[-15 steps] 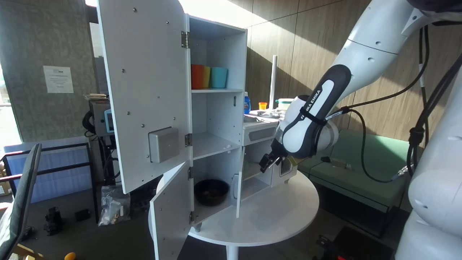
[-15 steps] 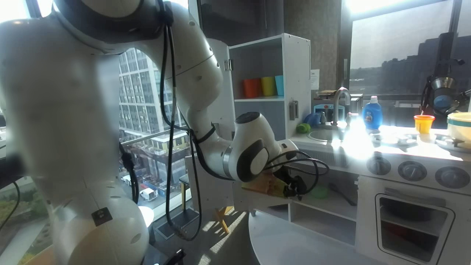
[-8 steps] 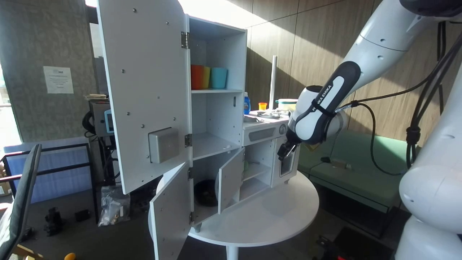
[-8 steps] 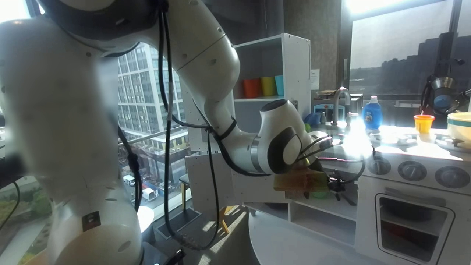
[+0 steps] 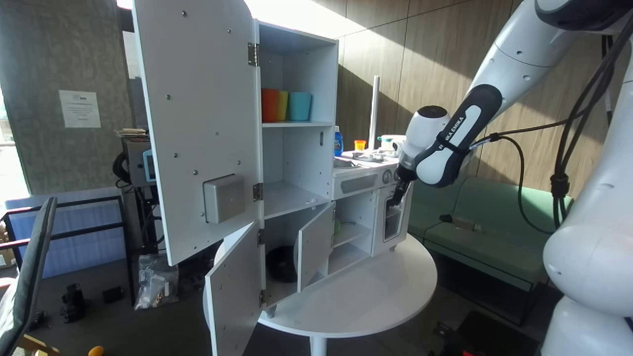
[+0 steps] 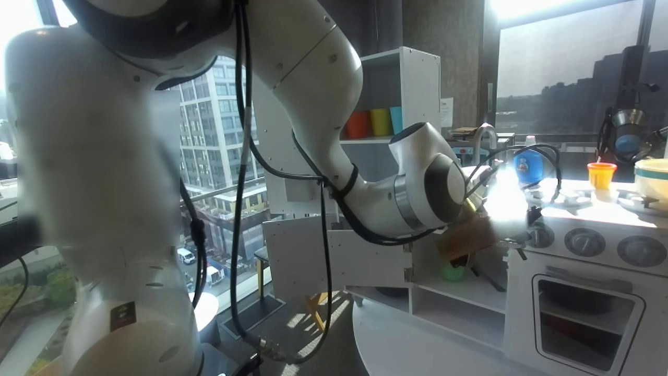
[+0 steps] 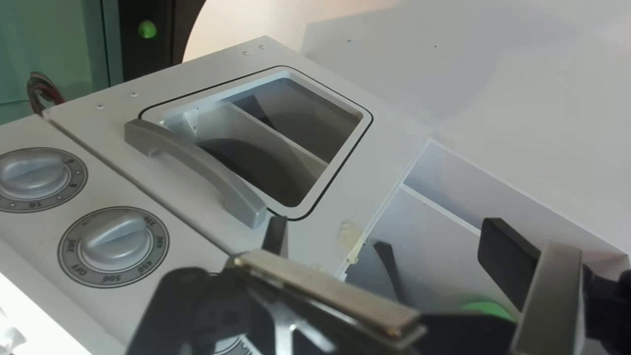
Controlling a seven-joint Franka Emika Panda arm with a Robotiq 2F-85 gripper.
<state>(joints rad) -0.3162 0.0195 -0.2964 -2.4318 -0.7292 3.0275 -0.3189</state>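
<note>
The grey oven handle (image 7: pixel 199 165) looks nearest to my tool (image 7: pixel 409 266): in the wrist view its end lies just beside one fingertip (image 7: pixel 276 236), and I cannot tell whether they touch. The fingers (image 7: pixel 508 264) stand well apart with nothing held between them. The handle runs along the top of the oven door (image 7: pixel 367 170), which is closed; behind its window (image 7: pixel 305 106) I see a shelf (image 7: pixel 241 125) and a dark round pan (image 7: pixel 261 172).

Over the last second I have brought the tool across from the cupboard (image 6: pixel 462 318) to the oven door and tipped the fingers more steeply down. In that time the cupboard door (image 5: pixel 315 249) has swung wider, and it now stands well apart from the tool. As I judge it, that leaves the handle, not the cupboard door, as what I am working at, with no grip on it.

Above the oven door sits a numbered control knob (image 7: pixel 116 242). In the cupboard lie a dark utensil (image 7: pixel 392 268) and a green thing (image 7: pixel 485 308), the latter partly hidden behind the tool. Farther off, the tall cabinet (image 5: pixel 309 165) holds a black bowl (image 5: pixel 281 267) in its bottom compartment and orange, yellow and blue cups (image 5: pixel 299 106) on an upper shelf (image 5: pixel 296 124). The whole toy kitchen (image 5: pixel 358 174) stands on a round white desk (image 5: pixel 376 306).
</note>
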